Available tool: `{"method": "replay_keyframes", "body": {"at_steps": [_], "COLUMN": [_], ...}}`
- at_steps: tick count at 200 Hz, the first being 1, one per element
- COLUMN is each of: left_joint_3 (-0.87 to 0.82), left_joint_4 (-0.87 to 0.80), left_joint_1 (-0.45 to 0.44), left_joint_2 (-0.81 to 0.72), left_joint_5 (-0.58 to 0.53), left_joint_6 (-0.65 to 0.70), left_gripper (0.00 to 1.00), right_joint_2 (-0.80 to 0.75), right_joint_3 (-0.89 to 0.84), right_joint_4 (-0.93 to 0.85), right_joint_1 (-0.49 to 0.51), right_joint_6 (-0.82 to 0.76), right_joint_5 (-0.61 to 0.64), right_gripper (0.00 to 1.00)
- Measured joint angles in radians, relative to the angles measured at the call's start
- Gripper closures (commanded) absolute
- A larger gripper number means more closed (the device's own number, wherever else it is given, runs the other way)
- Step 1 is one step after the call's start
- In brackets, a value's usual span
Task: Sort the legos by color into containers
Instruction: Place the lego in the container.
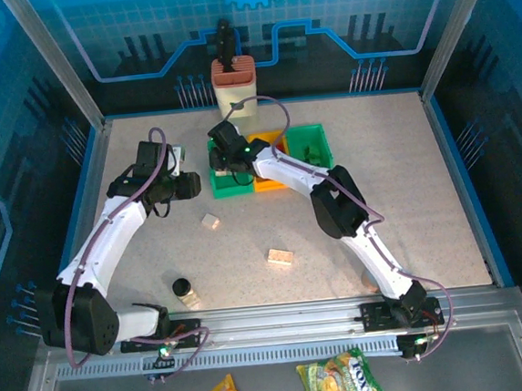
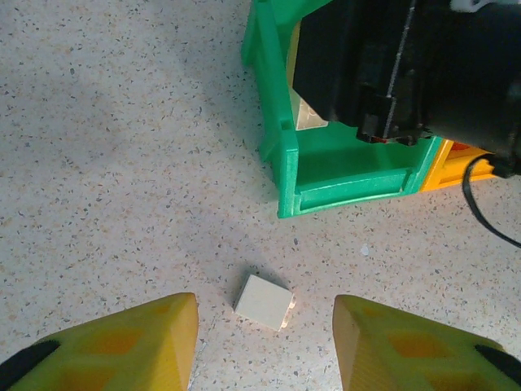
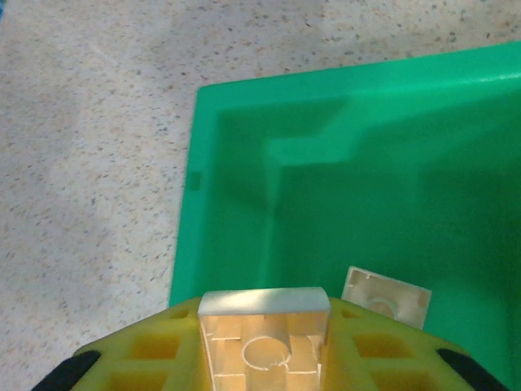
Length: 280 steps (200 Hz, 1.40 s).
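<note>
My right gripper [image 3: 264, 358] is shut on a cream lego [image 3: 264, 303], hollow underside facing the camera, over the left green container [image 3: 244, 163]. Another cream lego [image 3: 385, 297] lies inside that bin. In the top view the right gripper [image 1: 226, 157] hovers over the left green container [image 1: 228, 185], beside the orange container [image 1: 269, 181] and the second green container [image 1: 310, 145]. My left gripper [image 2: 264, 330] is open above the table, its yellow fingers [image 2: 138, 342] apart on either side of a cream lego [image 2: 263, 301] that lies flat and untouched. A further cream lego [image 1: 280, 257] lies mid-table.
A tall cream holder [image 1: 235, 86] stands at the back behind the bins. A small black-capped jar [image 1: 185, 292] sits near the front left. Snack bags [image 1: 341, 381] lie below the table's front rail. The right arm's black wrist [image 2: 407, 65] hangs over the green bin.
</note>
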Motion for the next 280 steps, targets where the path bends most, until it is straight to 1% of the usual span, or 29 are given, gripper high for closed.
{"method": "replay_keyframes", "body": {"at_steps": [39,71,111,158,195,225,280], "left_joint_3": [0.000,0.000,0.000,0.000,0.000,0.000,0.003], "left_joint_4": [0.000,0.000,0.000,0.000,-0.001,-0.003,-0.032], "left_joint_1": [0.000,0.000,0.002,0.003,0.003,0.003,0.004], "left_joint_2": [0.000,0.000,0.000,0.000,0.013,0.049,0.114], "left_joint_5": [0.000,0.000,0.000,0.000,0.019,0.039,0.077], "left_joint_6": [0.000,0.000,0.000,0.000,0.000,0.000,0.003], "left_gripper": [0.52,0.52,0.52,0.52,0.52,0.52,0.52], "right_joint_2": [0.053,0.061,0.061,0.042,-0.032,-0.122,-0.338], "right_joint_3": [0.053,0.061,0.059,0.020,-0.032,-0.082,-0.274], "right_joint_4": [0.007,0.008,0.011,0.043,0.044,0.043,0.043], "right_joint_1": [-0.005,-0.005,-0.005,-0.004,0.000,0.005,0.003], "right_joint_6": [0.034,0.053,0.055,0.043,0.019,-0.011,-0.051], "right_joint_5": [0.012,0.027,0.034,0.041,0.047,0.048,0.048], "right_gripper": [0.67,0.58,0.52,0.51,0.51,0.51,0.51]}}
